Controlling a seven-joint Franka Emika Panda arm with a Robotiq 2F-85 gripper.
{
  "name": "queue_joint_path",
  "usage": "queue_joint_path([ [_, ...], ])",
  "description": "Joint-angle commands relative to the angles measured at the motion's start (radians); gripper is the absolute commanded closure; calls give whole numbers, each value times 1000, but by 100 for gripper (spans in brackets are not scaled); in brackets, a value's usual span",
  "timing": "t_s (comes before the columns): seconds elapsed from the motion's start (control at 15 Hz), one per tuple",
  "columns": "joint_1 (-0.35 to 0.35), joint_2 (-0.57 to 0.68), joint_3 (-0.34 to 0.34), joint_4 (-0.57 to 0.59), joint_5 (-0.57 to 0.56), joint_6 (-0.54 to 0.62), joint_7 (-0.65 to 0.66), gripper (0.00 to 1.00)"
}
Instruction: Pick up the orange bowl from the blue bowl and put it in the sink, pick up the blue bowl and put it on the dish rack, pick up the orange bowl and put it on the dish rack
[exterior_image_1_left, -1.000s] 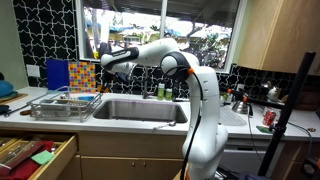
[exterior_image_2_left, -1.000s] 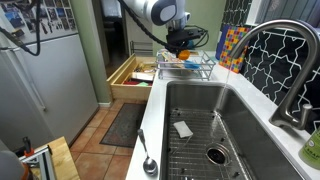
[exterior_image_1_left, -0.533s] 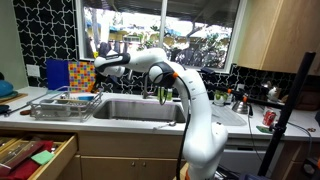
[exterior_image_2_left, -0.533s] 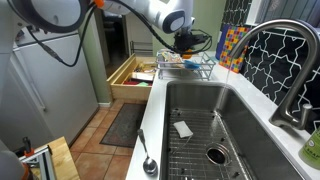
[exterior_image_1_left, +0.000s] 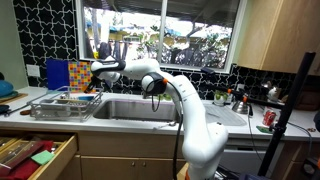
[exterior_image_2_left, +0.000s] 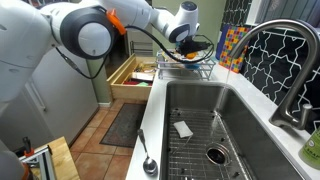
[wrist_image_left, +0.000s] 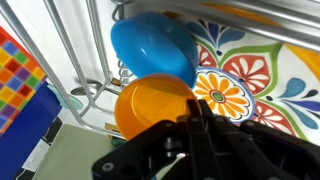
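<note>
Pincer: the pincer (wrist_image_left: 200, 108) is clenched, its dark tips meeting on the rim of the orange bowl (wrist_image_left: 150, 108), which it grips at the edge.
Arm (exterior_image_1_left: 98, 70): in both exterior views it stretches out from the sink end of the bench, and the pincer hangs over the dish rack (exterior_image_1_left: 62, 104).
Orange bowl: in the wrist view it is held in the pincer above the rack, just beside the blue bowl; I cannot tell whether the two touch.
Blue bowl: the blue bowl (wrist_image_left: 150, 48) lies in the dish rack, tipped so its hollow faces the wrist camera, right against a flower-patterned plate (wrist_image_left: 255, 70).
Dish rack: a low silver wire rack (exterior_image_2_left: 190, 66) on the white bench (exterior_image_1_left: 130, 122), next to the basin.
Sink: the sink (exterior_image_2_left: 175, 105) is a wide steel basin with a wire grid on its floor and a small pale scrap (exterior_image_2_left: 182, 128) lying on that grid; neither bowl is in it.
Faucet: the curved metal faucet (exterior_image_2_left: 285, 50) rises at the basin's edge, well apart from the pincer.
Board: a bright chequered board (exterior_image_1_left: 70, 73) stands upright behind the rack.
Drawer: a drawer (exterior_image_1_left: 35, 155) below the bench stands pulled out.
</note>
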Motion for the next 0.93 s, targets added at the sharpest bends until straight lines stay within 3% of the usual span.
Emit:
queue_joint_path([
  [0.0,-18,88,38,116,22,-16,-2,99],
  [0.87,-27,197,68,257,33,-108,35,99],
])
